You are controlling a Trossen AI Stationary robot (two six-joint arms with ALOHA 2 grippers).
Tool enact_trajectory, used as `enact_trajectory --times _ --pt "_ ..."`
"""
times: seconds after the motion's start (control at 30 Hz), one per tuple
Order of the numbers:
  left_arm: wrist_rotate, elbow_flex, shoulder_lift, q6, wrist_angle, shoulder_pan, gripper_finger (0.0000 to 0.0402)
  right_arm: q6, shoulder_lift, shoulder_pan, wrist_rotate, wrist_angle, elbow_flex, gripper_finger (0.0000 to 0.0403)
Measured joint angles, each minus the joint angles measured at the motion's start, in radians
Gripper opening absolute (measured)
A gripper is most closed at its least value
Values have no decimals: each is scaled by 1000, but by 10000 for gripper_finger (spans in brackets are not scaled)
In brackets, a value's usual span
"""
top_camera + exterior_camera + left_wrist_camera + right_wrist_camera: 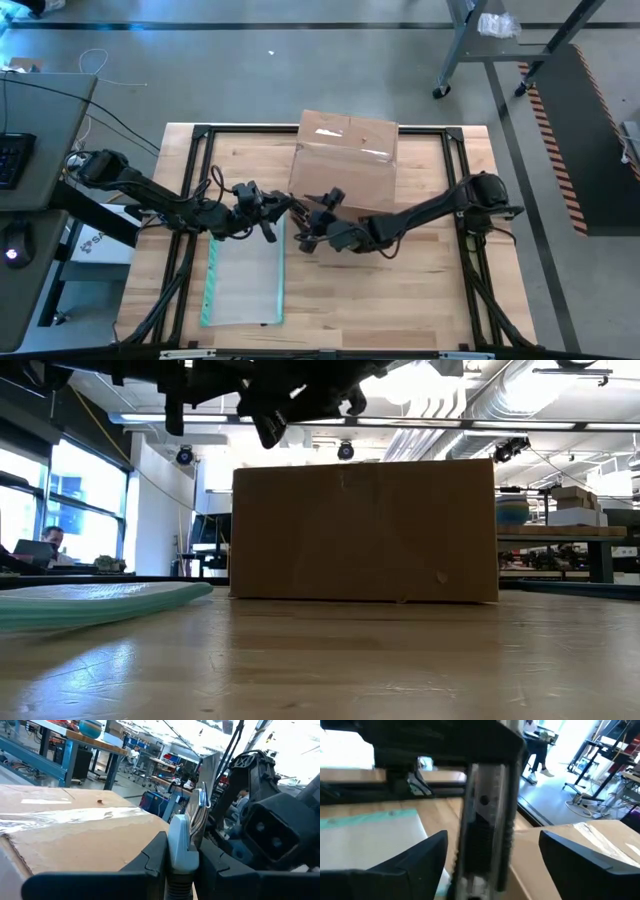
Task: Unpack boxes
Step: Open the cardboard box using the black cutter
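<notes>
Sitting at far-centre of worktop [420, 290] — plain brown cardboard box [345, 160], flaps down, clear tape on top seam.
L tool [270, 208] pinching a grey knife-like blade [182, 845] at box's near-left corner; R tool [322, 222] spread wide beside it.

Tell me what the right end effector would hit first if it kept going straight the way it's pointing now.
Probably the tool held in the left end effector. The right end effector stands open, pointing across at it, and the tool fills the gap between its fingers in the right wrist view. How close they are is unclear.
</notes>
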Motion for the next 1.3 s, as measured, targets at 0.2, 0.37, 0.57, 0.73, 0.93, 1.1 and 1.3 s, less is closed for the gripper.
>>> enact_trajectory --times 0.2,0.37,0.57,0.73,0.93,1.1,1.3 --pt "-4 0 0 1 1 0 42 21 14 -3 62 24 0 245" --pt "-9 1 0 1 1 0 42 37 14 -16 33 18 0 162" --pt "1 1 0 7 -5 0 53 30 8 -22 19 4 0 117" --pt "88 1 0 47 -2 -2 98 51 -41 3 63 -67 -1 116" --pt "167 1 0 52 -14 -3 153 216 -209 20 156 -379 0 116" --pt "257 1 12 19 -86 23 156 412 -391 41 34 -719 1 116" --pt "428 1 103 -55 -204 135 109 669 -561 72 -198 -1082 1 114"
